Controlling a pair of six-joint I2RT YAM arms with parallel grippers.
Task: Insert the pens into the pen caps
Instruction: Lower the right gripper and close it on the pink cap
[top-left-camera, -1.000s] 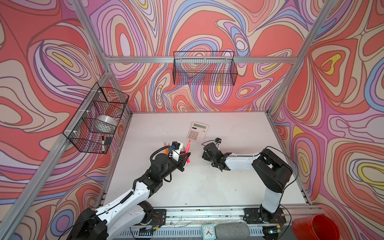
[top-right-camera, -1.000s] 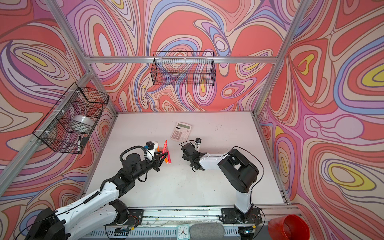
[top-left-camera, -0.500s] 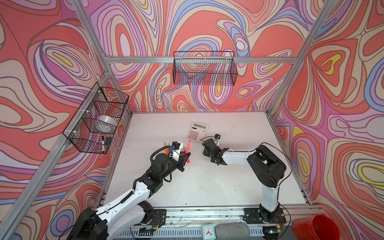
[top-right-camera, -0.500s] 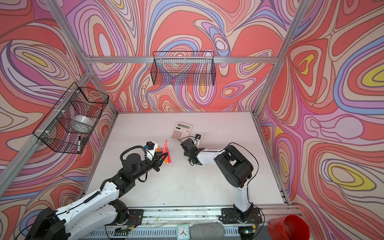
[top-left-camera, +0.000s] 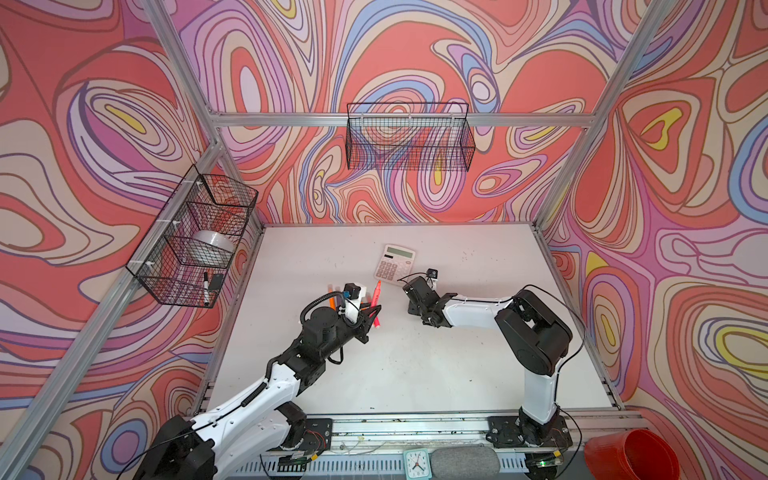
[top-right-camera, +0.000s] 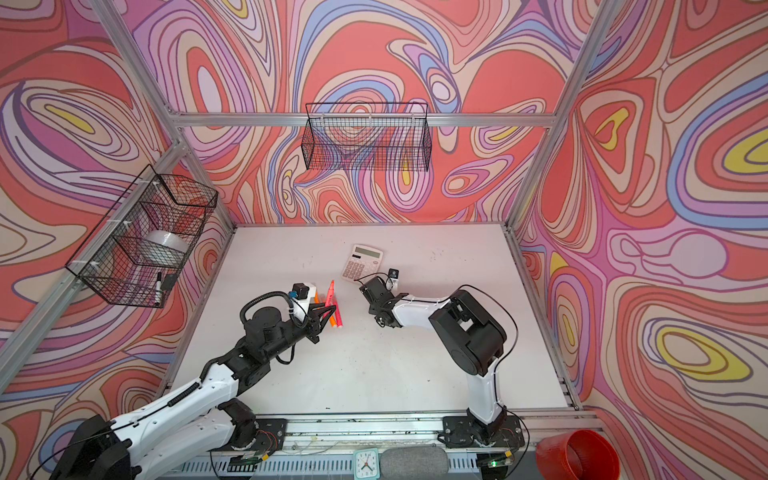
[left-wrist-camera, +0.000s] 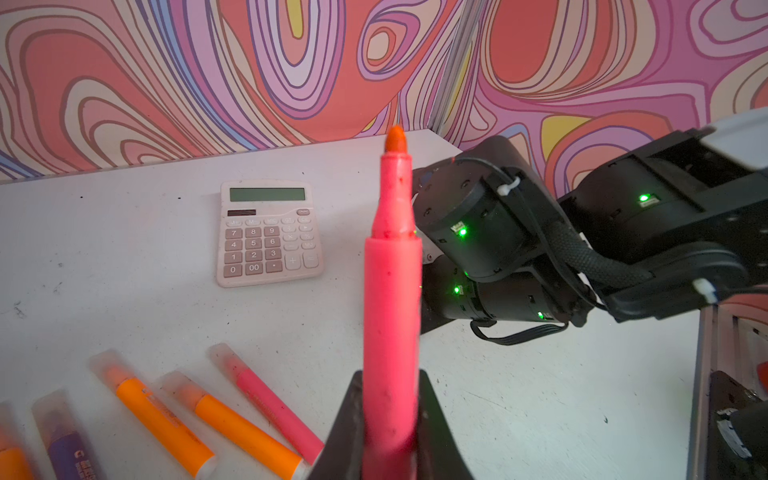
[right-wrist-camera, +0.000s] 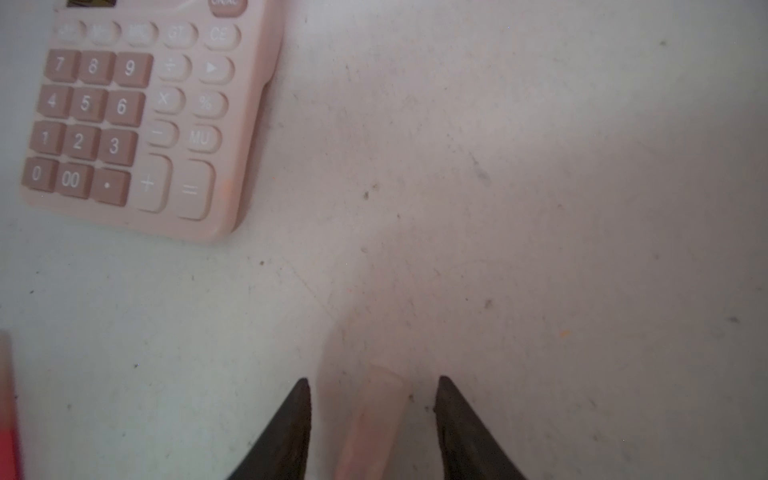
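Note:
My left gripper is shut on a pink-red pen, whose bare orange tip points up toward the calculator. In both top views this gripper hovers over the table's left middle. Beside it lie several pens: three orange, one pink and one purple, with translucent caps over their tips. My right gripper is low at the table, open. A pale-pink pen cap lies between its fingers with a gap on each side.
A pink calculator lies just beyond both grippers. A wire basket on the left wall holds a tape roll and a black-capped marker. Another basket hangs on the back wall. A red cup stands off the front right corner.
My right gripper has slid back and left toward the calculator, and its jaws have narrowed around the cap. The left arm and its pen have not moved.

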